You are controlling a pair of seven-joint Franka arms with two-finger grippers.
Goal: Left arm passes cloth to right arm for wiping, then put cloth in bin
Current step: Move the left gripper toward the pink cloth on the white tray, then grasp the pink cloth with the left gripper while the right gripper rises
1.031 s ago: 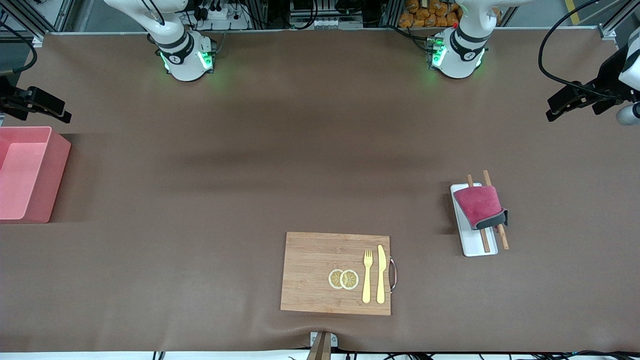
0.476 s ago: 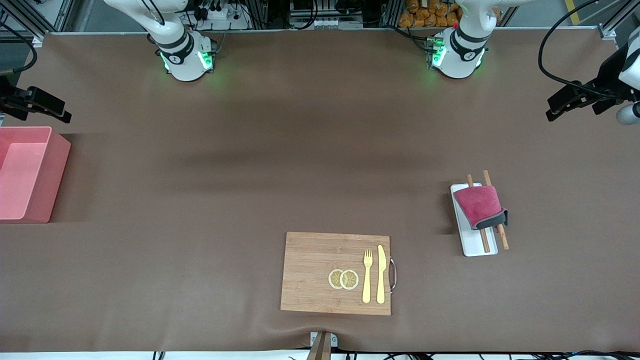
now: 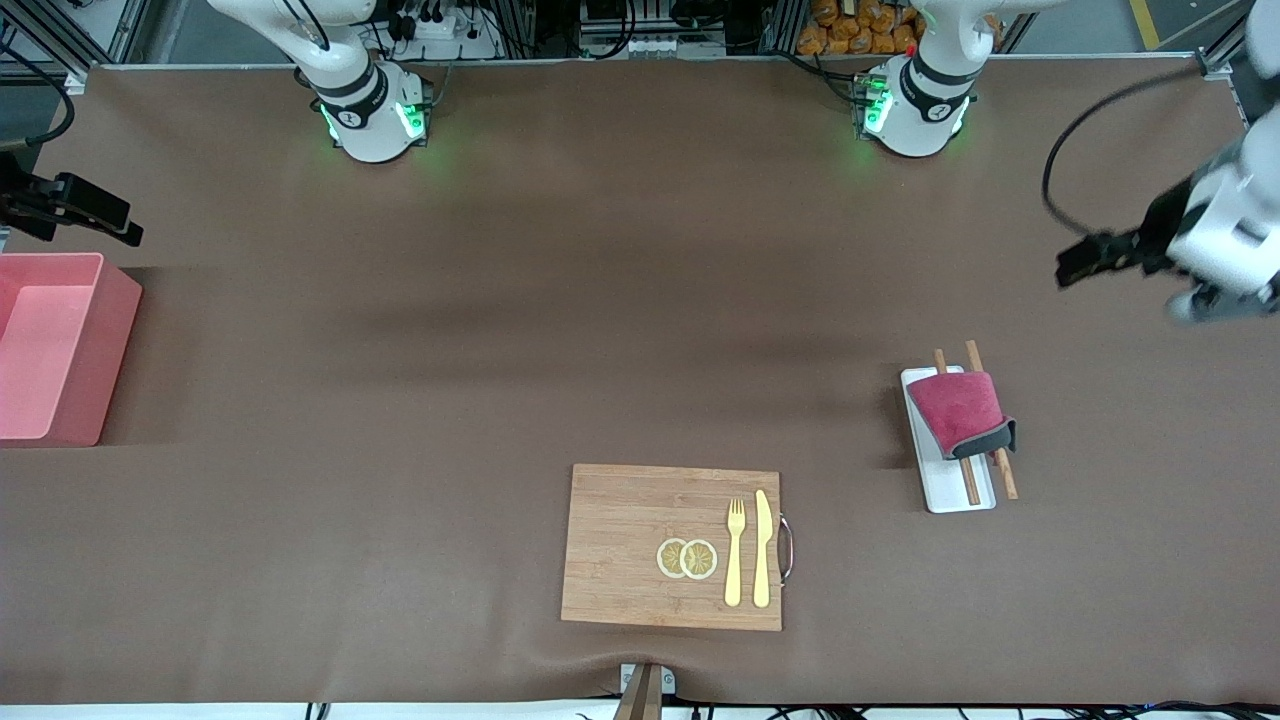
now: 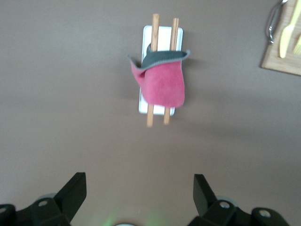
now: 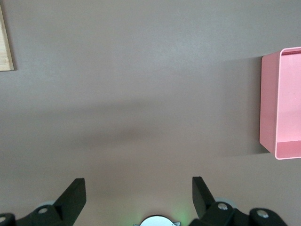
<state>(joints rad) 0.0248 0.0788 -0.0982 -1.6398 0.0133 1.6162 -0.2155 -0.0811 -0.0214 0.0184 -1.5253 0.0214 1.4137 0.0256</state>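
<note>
The crimson cloth [image 3: 958,408] with a dark grey edge lies draped over two wooden chopsticks [image 3: 990,420] on a small white tray [image 3: 955,492], toward the left arm's end of the table. It also shows in the left wrist view [image 4: 162,84]. My left gripper [image 3: 1075,266] is open and empty, up in the air over bare table beside the tray. The pink bin [image 3: 55,345] stands at the right arm's end; it also shows in the right wrist view [image 5: 282,103]. My right gripper [image 3: 125,232] is open and empty, above the table beside the bin, and waits.
A wooden cutting board [image 3: 672,546] lies near the front edge, with two lemon slices [image 3: 687,558], a yellow fork [image 3: 735,550] and a yellow knife [image 3: 763,548] on it. The brown table mat [image 3: 560,330] covers the table.
My left gripper has moved down and toward the cloth's tray. The right arm, cloth and bin have not moved.
</note>
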